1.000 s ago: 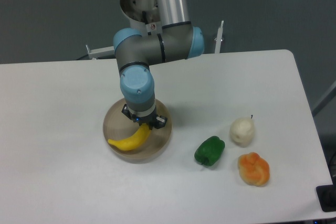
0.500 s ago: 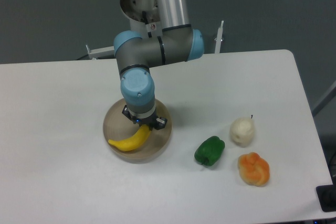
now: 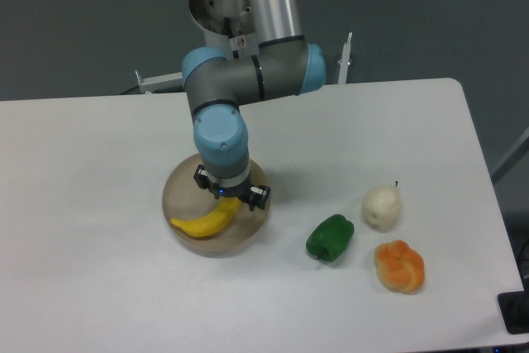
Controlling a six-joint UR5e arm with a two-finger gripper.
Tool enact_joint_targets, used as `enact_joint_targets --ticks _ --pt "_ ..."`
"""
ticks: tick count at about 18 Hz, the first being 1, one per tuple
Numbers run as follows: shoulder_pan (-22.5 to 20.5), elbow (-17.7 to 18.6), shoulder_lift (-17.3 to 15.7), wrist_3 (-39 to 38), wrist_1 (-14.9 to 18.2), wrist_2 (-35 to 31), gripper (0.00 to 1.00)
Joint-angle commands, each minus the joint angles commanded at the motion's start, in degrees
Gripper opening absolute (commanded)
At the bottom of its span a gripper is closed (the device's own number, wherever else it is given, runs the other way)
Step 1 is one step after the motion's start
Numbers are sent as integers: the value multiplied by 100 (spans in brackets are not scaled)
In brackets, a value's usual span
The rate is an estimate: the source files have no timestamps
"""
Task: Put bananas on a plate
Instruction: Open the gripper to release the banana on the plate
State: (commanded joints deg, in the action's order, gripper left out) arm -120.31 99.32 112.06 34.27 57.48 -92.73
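The end effector [image 3: 231,198] hangs straight down from the arm over the plate [image 3: 183,196], at the upper right end of the banana [image 3: 208,219]. Its dark fingers sit at that end of the fruit, but the arm's blue wrist cap hides most of them from above, so I cannot tell whether they are clamped on the banana or slightly apart from it. A small blue light shows between the fingers.

The banana lies across the front half of the plate, curved, its left tip reaching close to the plate's left rim. The plate rests on the bench [image 3: 99,155] just in front of the arm's base.

The bench is a plain white top with rounded corners. To the right of the plate, well apart from it, lie three other pieces of toy food: a green pepper [image 3: 331,237], a whitish pear-like fruit [image 3: 382,207] with a short dark stem, and a lumpy orange fruit [image 3: 400,266] nearest the front edge. The pepper sits between the plate and the other two.

Behind the bench the floor is dark grey. A small white bracket [image 3: 157,82] sticks out at the rear edge left of the arm, and a thin white upright piece [image 3: 345,57] stands to its right.

No readable writing or brand marks show anywhere; a tiny red spot on the arm's column is too small to make out.
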Motion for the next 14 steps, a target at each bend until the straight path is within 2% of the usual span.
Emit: enact_joint_targets --ticks 3,7,10,14 --pt "-308 -158 -80 386 -9 -9 100" --pt "-712 -623 -44 913 0 -9 100" --pt "-923 -1028 52 1186 9 -9 100" --pt "-1021 -1388 210 1853 44 -148 100"
